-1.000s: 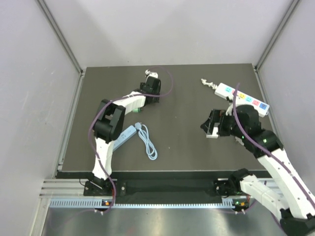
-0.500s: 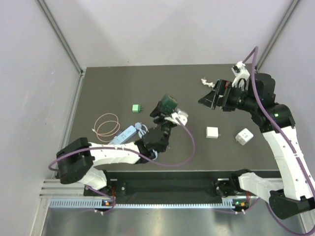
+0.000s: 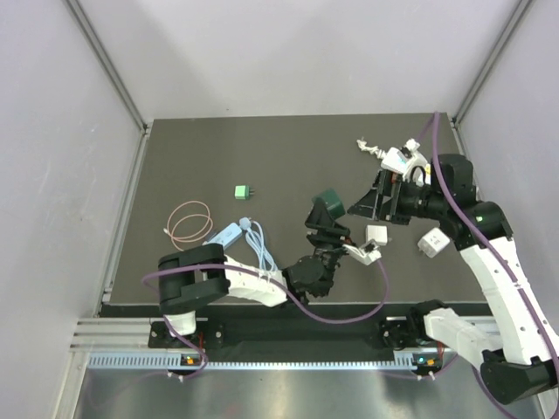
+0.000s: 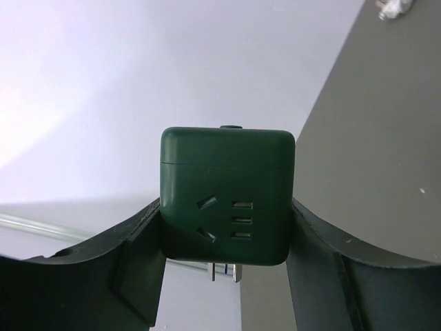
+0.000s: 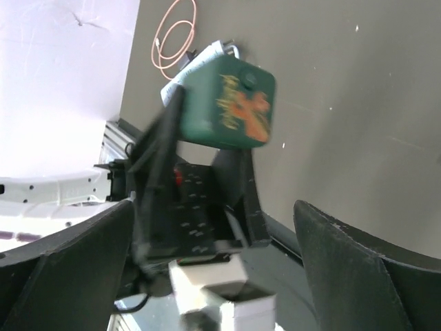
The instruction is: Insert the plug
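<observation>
A dark green cube adapter (image 4: 224, 200) with socket slots on its face and metal prongs (image 4: 226, 271) under it sits between the fingers of my left gripper (image 4: 224, 231), which is shut on its two sides. In the top view this left gripper (image 3: 325, 214) holds the cube (image 3: 328, 202) above the mat's middle. Just right of it, my right gripper (image 3: 365, 202) stands open and faces it. In the right wrist view the green cube (image 5: 224, 103) hangs ahead of the right gripper (image 5: 213, 276), whose wide jaws hold nothing.
Two white cube plugs (image 3: 376, 236) (image 3: 433, 243) lie near the right gripper. A small light-green plug (image 3: 241, 190), a pink wire loop (image 3: 190, 223) and a pale blue strip with its cord (image 3: 229, 235) lie at the left. A white power strip's bundled cord is at the back.
The left gripper has carried the green cube to the right, closer to the right gripper. The right gripper has risen a little.
</observation>
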`<state>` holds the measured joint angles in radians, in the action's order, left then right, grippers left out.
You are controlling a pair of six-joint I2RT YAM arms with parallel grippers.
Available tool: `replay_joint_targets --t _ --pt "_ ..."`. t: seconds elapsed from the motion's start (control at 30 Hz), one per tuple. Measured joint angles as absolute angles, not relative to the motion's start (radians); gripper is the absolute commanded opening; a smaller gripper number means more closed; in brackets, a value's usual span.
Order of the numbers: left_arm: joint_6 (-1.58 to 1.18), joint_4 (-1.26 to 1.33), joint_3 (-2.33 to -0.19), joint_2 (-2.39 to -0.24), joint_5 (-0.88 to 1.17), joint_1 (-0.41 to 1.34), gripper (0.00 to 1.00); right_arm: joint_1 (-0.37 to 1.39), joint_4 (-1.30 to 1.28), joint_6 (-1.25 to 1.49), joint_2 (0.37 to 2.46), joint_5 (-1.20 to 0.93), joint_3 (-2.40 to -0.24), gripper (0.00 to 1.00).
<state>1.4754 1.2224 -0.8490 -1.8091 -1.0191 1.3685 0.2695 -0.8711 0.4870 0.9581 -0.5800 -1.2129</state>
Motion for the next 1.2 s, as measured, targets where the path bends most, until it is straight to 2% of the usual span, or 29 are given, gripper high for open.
replay_joint_targets --t 0.2,0.37,0.47,0.63,0.8,1.0,1.2 --pt "1.502 1.258 -0.952 -1.807 -1.014 1.369 0.0 0.269 -0.819 0.544 0.96 -0.561 -1.194 0.96" --pt "1.442 1.256 -0.976 -1.761 -1.012 1.369 0.0 0.266 -0.743 0.53 1.043 -0.511 -1.372 0.98" --pt "1.305 1.24 -0.974 -1.678 -1.026 1.369 0.0 0.265 -0.662 0.477 1.059 -0.494 -1.438 0.98" --pt "0.863 0.929 -0.965 -1.347 -0.99 1.362 0.0 0.263 -0.565 0.373 1.06 -0.528 -1.441 0.98" --pt "0.518 0.692 -0.966 -1.08 -0.891 1.35 0.0 0.259 -0.54 0.323 1.116 -0.677 -1.446 0.98" --pt "0.325 0.472 -0.965 -1.047 -0.803 1.35 0.0 0.26 -0.5 0.365 1.161 -0.827 -1.446 1.0" --pt "0.249 0.314 -0.933 -1.079 -0.741 1.35 0.0 0.271 -0.55 0.401 1.182 -0.872 -1.501 0.98"
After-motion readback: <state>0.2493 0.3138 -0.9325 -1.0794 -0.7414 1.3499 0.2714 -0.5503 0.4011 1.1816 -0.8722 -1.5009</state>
